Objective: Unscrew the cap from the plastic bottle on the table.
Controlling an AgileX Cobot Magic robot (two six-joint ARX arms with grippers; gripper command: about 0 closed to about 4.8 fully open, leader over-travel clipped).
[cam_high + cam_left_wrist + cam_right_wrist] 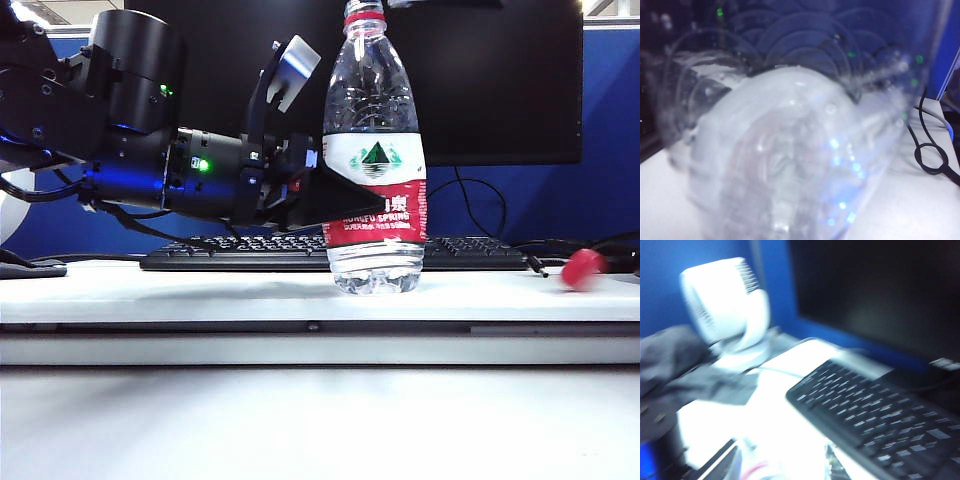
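Bottle neck is bare: the cap [582, 269] lies on the desk [200, 285] well off to the right of the plastic bottle [374, 150], blurred, probably rolling.

My left pincer [318, 200] is clamped on the bottle at label height, bottle upright on the desk in front of the keyboard [250, 252]. My right pincer isn't in the exterior view, and its wrist view is smeared, showing mostly keyboard, monitor [875, 290] and a white fan [725, 300]. Can't tell if it's open or closed.

Risks:
- Cap is round with a ribbed side, so it could run off the desk edge or into the cables.
- Bottle is thin clear plastic, ridged at the base, open at the top. Too much squeeze from the left pincer buckles the wall, and any water inside would spill.
- Tall, narrow shape: letting go off-axis tips it.
- Smooth white desk gives little friction to stop either.
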